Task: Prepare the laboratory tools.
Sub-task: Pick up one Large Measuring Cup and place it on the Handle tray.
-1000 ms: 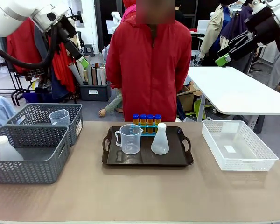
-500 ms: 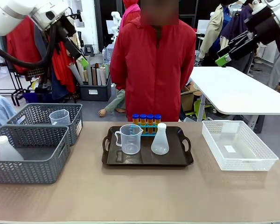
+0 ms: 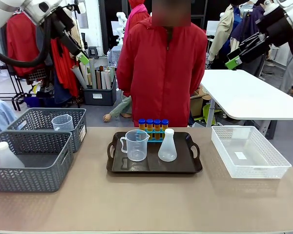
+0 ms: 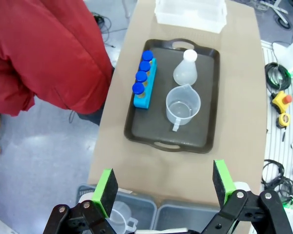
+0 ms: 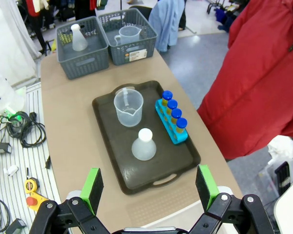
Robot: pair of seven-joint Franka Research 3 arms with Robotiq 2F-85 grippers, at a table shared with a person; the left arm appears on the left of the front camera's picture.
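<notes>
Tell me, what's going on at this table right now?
Nothing is being handled at the moment. Both robot arms are raised, the left hand and the right hand open and empty. A dark tray holds a clear beaker, a white flask and blue-capped orange tubes. A person in a red jacket stands behind it.

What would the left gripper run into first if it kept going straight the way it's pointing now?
Probably bare table just short of the dark tray, judging by the left gripper in its wrist view; depth is unclear.
</notes>
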